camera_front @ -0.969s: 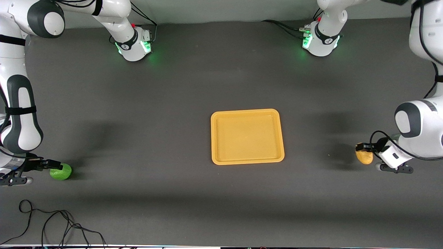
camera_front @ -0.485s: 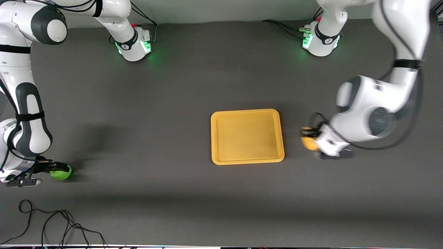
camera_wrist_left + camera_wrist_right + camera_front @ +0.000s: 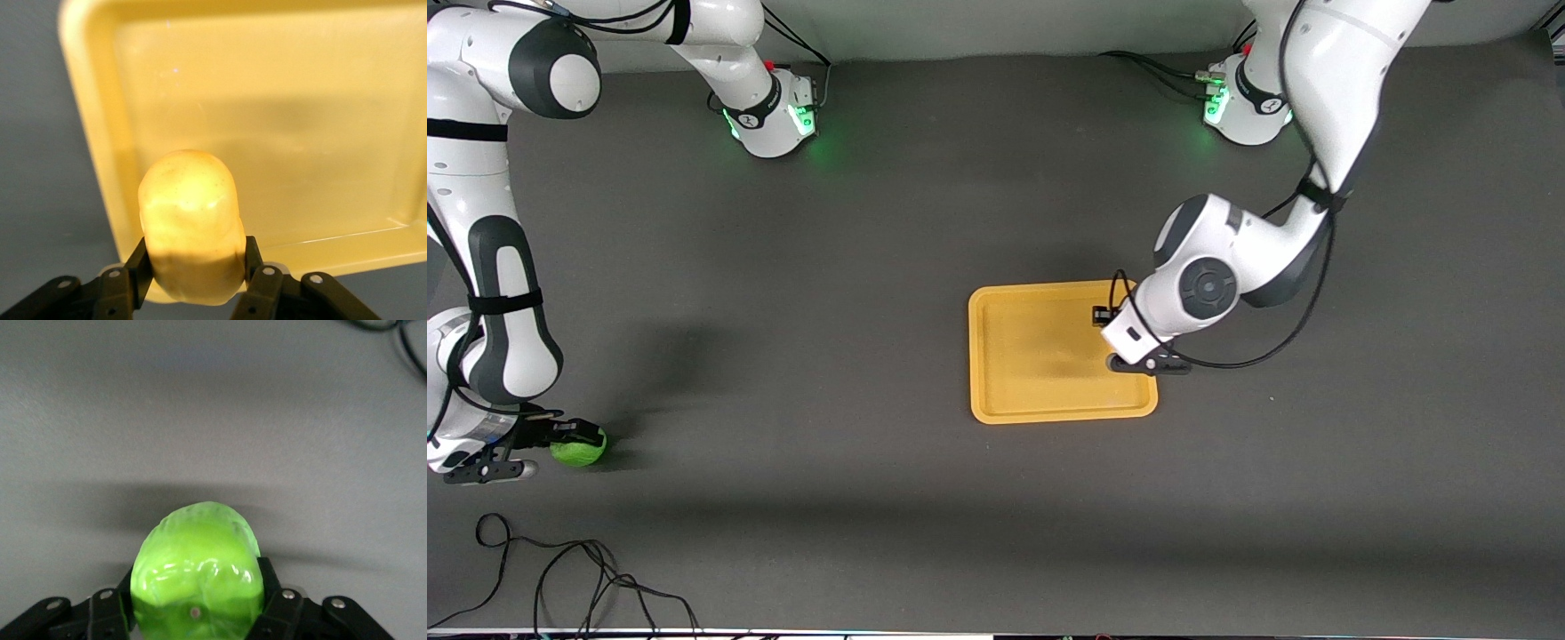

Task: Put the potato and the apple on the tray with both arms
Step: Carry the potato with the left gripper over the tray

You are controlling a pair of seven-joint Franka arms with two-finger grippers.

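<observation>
The yellow-orange tray lies in the middle of the table. My left gripper hangs over the tray's end toward the left arm and is shut on the potato; the wrist hides the potato in the front view. In the left wrist view the gripper holds it just above the tray's rim. My right gripper is low at the right arm's end of the table, shut on the green apple. The right wrist view shows the apple between the gripper's fingers, a shadow on the mat beneath.
A loose black cable lies on the mat nearer to the front camera than the apple. The two green-lit arm bases stand at the table's edge farthest from the front camera.
My left arm has swung the potato from the left arm's end of the table to over the tray. My right gripper has stayed at the apple, which shifted slightly.
</observation>
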